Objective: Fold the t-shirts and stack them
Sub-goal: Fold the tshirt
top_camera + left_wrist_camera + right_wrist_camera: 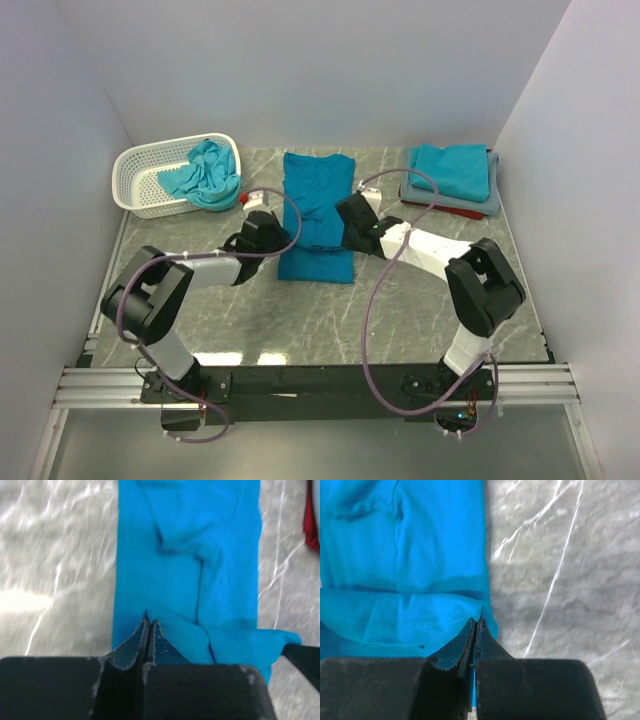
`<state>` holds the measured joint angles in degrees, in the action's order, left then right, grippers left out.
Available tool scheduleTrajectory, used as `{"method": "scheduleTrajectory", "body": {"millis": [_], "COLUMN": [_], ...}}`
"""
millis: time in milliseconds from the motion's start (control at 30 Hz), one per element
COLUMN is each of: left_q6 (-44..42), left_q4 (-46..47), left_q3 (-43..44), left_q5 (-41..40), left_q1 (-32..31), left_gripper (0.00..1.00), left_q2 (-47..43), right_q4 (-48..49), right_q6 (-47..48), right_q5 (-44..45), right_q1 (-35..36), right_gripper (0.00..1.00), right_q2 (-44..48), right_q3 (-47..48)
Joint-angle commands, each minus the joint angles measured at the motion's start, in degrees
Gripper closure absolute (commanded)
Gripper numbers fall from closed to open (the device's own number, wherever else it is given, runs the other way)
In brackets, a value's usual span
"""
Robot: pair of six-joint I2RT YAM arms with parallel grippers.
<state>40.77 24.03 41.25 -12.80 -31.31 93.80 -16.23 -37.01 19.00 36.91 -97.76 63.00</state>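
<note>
A teal-blue t-shirt (pixel 318 200) lies as a long strip in the middle of the table. My left gripper (pixel 272 232) is at its left edge and my right gripper (pixel 352 220) at its right edge. In the left wrist view the left gripper (pixel 149 622) is shut, with a raised fold of the shirt (pixel 190 555) at its tip. In the right wrist view the right gripper (pixel 476 621) is shut on the stitched hem of the shirt (pixel 420 545), with cloth between the fingers. A stack of folded shirts (pixel 452 175), teal over grey over red, sits at the back right.
A white lattice basket (pixel 150 185) at the back left holds a crumpled turquoise shirt (pixel 207 172). A bit of the red shirt in the stack shows in the left wrist view (pixel 312 525). White walls enclose the grey marbled table (pixel 420 310).
</note>
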Motion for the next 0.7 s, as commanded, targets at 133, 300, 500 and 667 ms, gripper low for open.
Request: {"method": "scheduleTrajectory", "body": {"millis": [133,300,500,667], "left_q6": [-2.54,-2.8,-2.89,-3.42], "left_q4": [2.95,2.69,1.98,0.23], "left_q3": [8.04,10.95,15.96,17.02], "left_q5": [6.82,8.92,12.35,10.43], "left_q1": [4.85,6.78,8.81,9.86], "left_gripper": [1.0,0.99,0.94,0.38], "left_q2": [7.01,11.22,15.71,14.31], "right_q4": [0.76,-0.81,-1.96,-3.02], "right_q6": [3.61,4.41,4.67,5.81], "right_q5": [-2.3,-3.45,-4.94,-5.56], "right_q1": [-3.59,-5.18,-6.76,-7.64], "right_gripper": [1.0,1.0,1.0,0.56], "right_q2": [-5.95,-11.22,-13.51,-13.17], "right_q3": [8.27,14.15,18.11,20.49]}}
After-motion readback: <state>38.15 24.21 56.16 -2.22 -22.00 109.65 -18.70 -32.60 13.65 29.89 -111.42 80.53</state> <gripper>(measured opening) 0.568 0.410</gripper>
